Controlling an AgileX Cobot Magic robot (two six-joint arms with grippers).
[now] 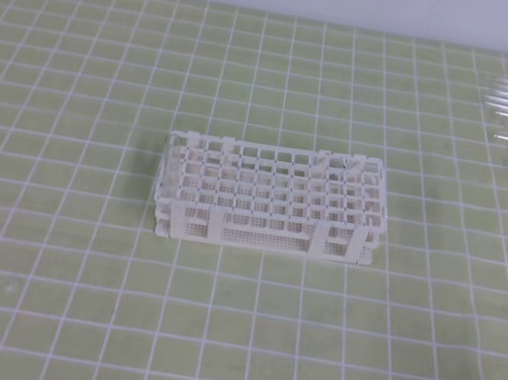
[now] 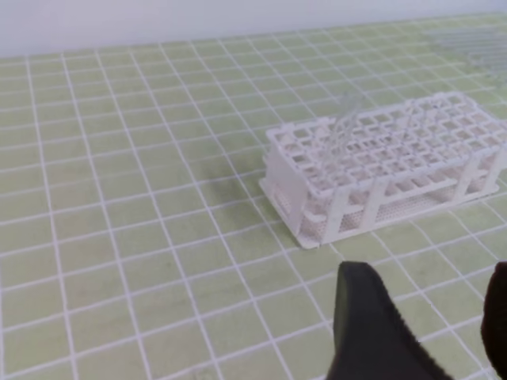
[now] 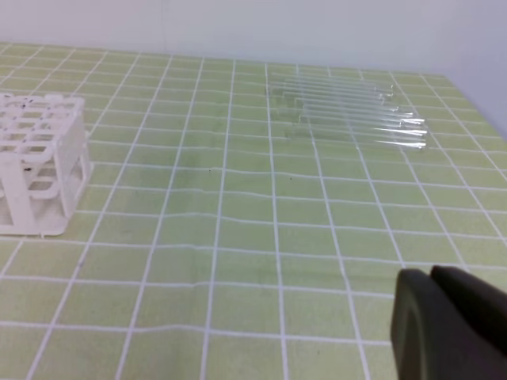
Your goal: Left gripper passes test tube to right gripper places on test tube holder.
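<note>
In the left wrist view the left gripper [image 2: 424, 332] sat low at the near right edge, its two black fingers [image 2: 368, 324] spread wide apart with bare green mat showing between them and nothing held. Just beyond the fingertips, toward the far right, stood the test tube holder [image 2: 380, 178], a white lattice rack resting flat on the mat. A faint clear shape leaned tilted above the rack's near-left corner; it may have been the test tube [image 2: 342, 127] standing in a hole, though it was too faint to be sure.

In the right wrist view the right gripper [image 3: 432, 277] showed only at the near right corner, its black fingers [image 3: 428, 324] pressed close together with just a thin seam between them and nothing gripped. Well beyond it, at the far right of the mat, lay a batch of clear tubes [image 3: 348, 107] side by side. The rack stood apart from them at the left edge of that view.

From the exterior high view neither arm could be seen. The rack stood near the middle of the green gridded mat [image 1: 73, 266], and the batch of tubes lay at the far right, well apart from it.
</note>
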